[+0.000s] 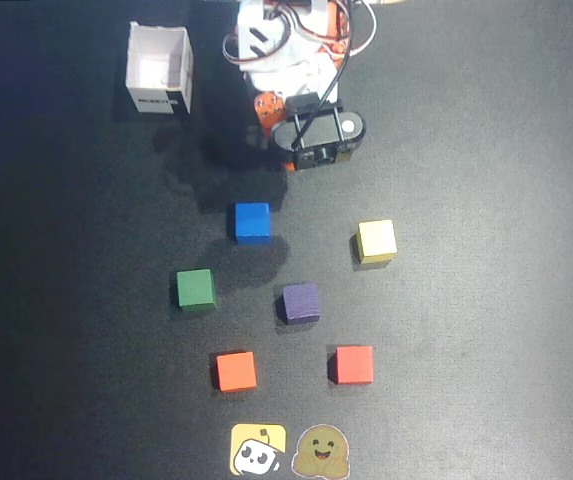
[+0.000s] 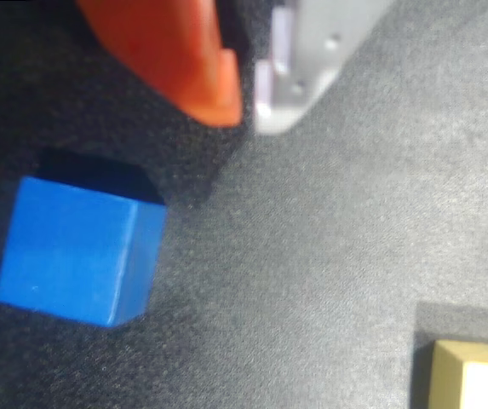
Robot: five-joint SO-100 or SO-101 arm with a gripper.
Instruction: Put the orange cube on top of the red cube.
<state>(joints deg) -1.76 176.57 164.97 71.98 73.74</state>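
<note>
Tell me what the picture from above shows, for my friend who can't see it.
Six little cubes sit apart on a dark table: blue cube, yellow cube, green cube, purple cube, orange cube and red cube. The robot arm waits at the top beside a white box, holding nothing.

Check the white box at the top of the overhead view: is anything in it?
Empty, as far as shown. The white box sits open-topped, and the overhead view shows only bare white floor inside; all six cubes lie out on the black mat.
</note>
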